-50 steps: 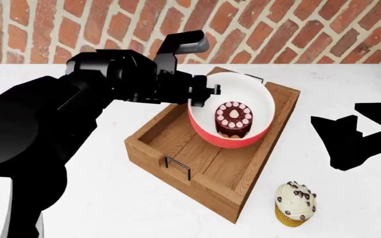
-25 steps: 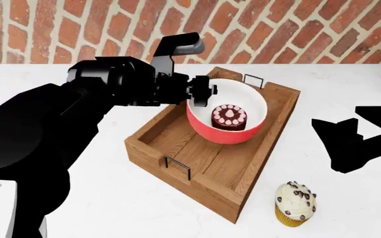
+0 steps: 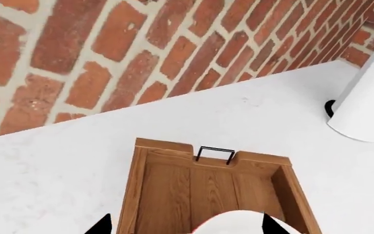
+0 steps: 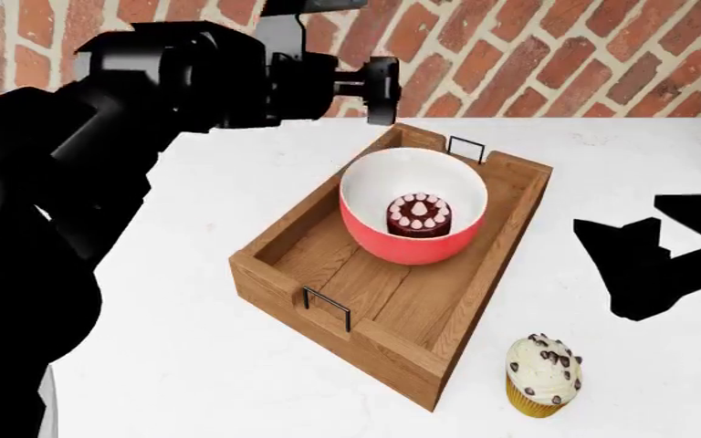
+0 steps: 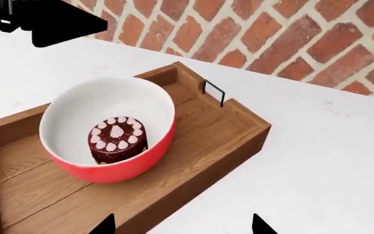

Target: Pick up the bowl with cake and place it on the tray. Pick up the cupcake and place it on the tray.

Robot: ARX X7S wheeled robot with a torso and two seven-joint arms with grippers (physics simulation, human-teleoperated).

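The red bowl (image 4: 413, 245), white inside, stands upright in the far half of the wooden tray (image 4: 326, 274), with the dark cake (image 4: 419, 215) in its middle. My left gripper (image 4: 382, 89) hangs open, above and behind the tray's far-left corner and apart from the bowl. In the left wrist view the tray (image 3: 174, 195) and the bowl's white rim (image 3: 239, 225) lie far below the open gripper (image 3: 185, 229). The cupcake (image 4: 544, 375) stands on the counter to the right of the tray's near-right corner. My right gripper (image 4: 606, 265) is open, right of the tray. Its wrist view shows bowl (image 5: 122, 170), cake (image 5: 117, 140) and tray (image 5: 219, 136).
A brick wall (image 4: 546, 55) runs behind the white counter (image 4: 204, 365). A white cylinder (image 3: 369, 102) stands on the counter beyond the tray in the left wrist view. Wire handles (image 4: 326, 307) rise at the tray's short ends. My left arm (image 5: 44, 19) shows dark above the tray.
My left gripper let go of the bowl's rim and rose up and back. The bowl settled from a tilt to level in the tray. The right arm has not moved.
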